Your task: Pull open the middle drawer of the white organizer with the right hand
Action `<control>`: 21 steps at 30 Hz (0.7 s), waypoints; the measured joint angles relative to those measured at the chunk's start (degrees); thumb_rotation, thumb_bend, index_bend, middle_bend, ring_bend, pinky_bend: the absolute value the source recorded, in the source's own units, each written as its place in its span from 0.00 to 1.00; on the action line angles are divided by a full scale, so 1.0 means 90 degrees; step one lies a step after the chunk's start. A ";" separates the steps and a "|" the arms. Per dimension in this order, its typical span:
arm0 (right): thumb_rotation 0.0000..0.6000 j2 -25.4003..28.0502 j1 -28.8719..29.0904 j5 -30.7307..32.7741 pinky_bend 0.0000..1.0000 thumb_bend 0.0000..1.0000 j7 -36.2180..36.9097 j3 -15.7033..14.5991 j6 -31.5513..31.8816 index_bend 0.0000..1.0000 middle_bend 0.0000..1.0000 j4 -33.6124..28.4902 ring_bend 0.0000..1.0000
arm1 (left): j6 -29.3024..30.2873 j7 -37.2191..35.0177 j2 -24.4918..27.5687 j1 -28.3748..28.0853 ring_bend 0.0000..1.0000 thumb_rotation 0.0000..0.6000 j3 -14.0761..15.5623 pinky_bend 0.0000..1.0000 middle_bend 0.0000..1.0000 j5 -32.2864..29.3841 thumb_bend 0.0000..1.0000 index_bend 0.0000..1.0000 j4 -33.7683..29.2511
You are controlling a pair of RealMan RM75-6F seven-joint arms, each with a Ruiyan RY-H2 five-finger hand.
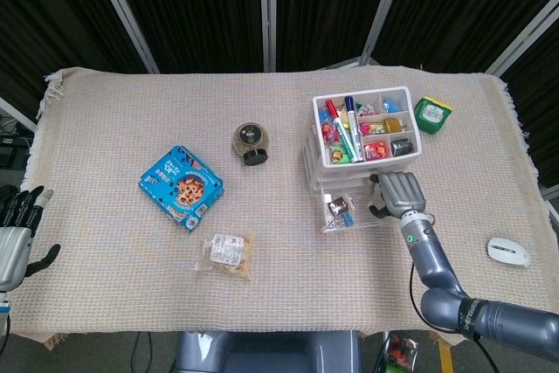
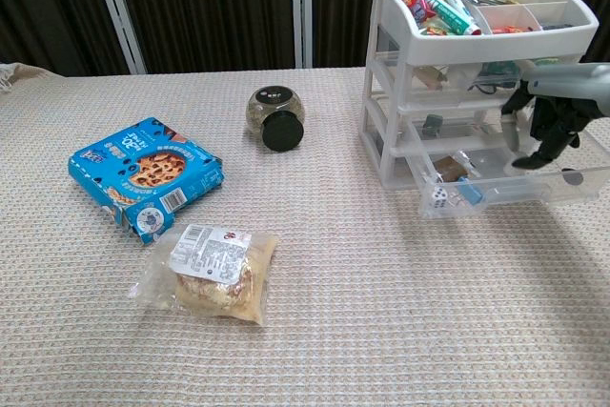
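The white organizer (image 2: 381, 111) stands at the back right, its top tray (image 1: 320, 133) full of markers and small items. Its lowest drawer (image 2: 505, 193) is pulled out, showing dice and small bits inside. The middle drawer (image 2: 448, 126) above it looks closed. My right hand (image 2: 551, 121) hangs at that drawer's front right with its fingers curled downward over the pulled-out drawer. Whether they hook the drawer's lip is hidden. In the head view the right hand (image 1: 397, 191) lies just right of the pulled-out drawer (image 1: 349, 216). My left hand (image 1: 13, 233) rests off the table's left edge with its fingers spread, holding nothing.
A blue cookie box (image 2: 143, 172), a round jar (image 2: 274, 119) on its side and a bagged snack (image 2: 212, 271) lie on the left half of the cloth. A green tub (image 1: 432, 113) sits to the right of the organizer, and a white mouse (image 1: 508, 252) lies at the far right.
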 measured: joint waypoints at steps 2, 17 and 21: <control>1.00 -0.0008 0.0019 0.0038 0.63 0.29 -0.0018 -0.0027 -0.0012 0.51 1.00 0.0012 1.00 | -0.0001 0.0001 0.0000 0.0000 0.00 1.00 0.0001 0.00 0.00 -0.0001 0.32 0.00 -0.0001; 1.00 -0.0047 0.0068 0.0032 0.63 0.29 0.0034 -0.0074 0.0068 0.55 1.00 0.0028 1.00 | -0.0004 -0.0015 0.0006 -0.0002 0.00 1.00 0.0004 0.00 0.00 0.0006 0.32 0.00 0.0002; 1.00 -0.0058 0.0050 -0.0032 0.63 0.29 0.0086 -0.0072 0.0121 0.57 1.00 0.0029 1.00 | -0.0004 -0.0012 0.0005 -0.0003 0.00 1.00 0.0004 0.00 0.00 0.0006 0.32 0.00 0.0002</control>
